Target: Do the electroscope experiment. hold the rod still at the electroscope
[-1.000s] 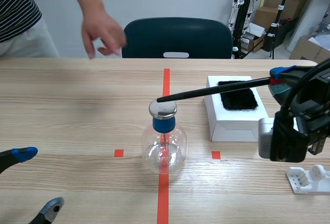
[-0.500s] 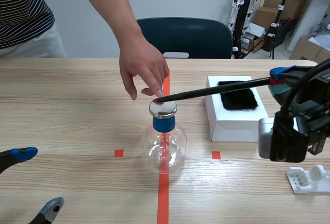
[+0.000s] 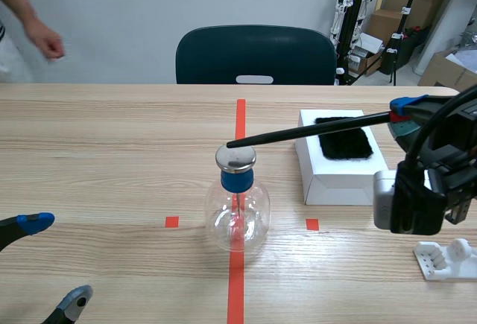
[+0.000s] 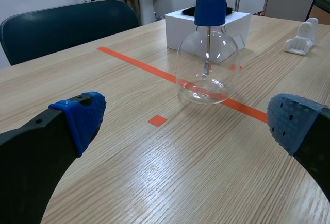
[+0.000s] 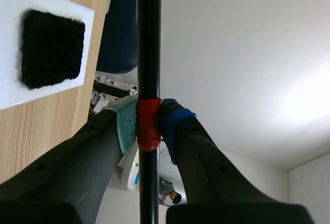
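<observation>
- Far off at the left, a person's hand (image 3: 46,43) is hanging loosely curled beyond the far edge of the table (image 3: 112,153), well apart from everything on it.
- Low at the left, the left gripper (image 3: 54,261) is hovering over the table with its fingers spread wide and nothing between them. In the left wrist view the flask is standing ahead of it.
- At the middle, the electroscope (image 3: 237,212) is standing upright on the orange-red line. It is a clear glass flask wearing a blue stopper (image 3: 237,181) and a metal disc (image 3: 235,158) on top.
- Behind it, a dark chair (image 3: 256,54) is sitting at the table's far side.
- The black rod (image 3: 298,134) is slanting down from the right, its tip lying over the disc's far side. Whether it is touching the disc cannot be told.
- Right of the flask, a white box (image 3: 339,179) is carrying a black fur pad (image 3: 343,138), with the rod passing above it.
- The right gripper (image 3: 402,113) is clamping the rod at its red tape band (image 5: 148,123), a pad pressing on each side.
- Nearer the robot at the right, a white plastic stand (image 3: 446,258) is lying on the table.
</observation>
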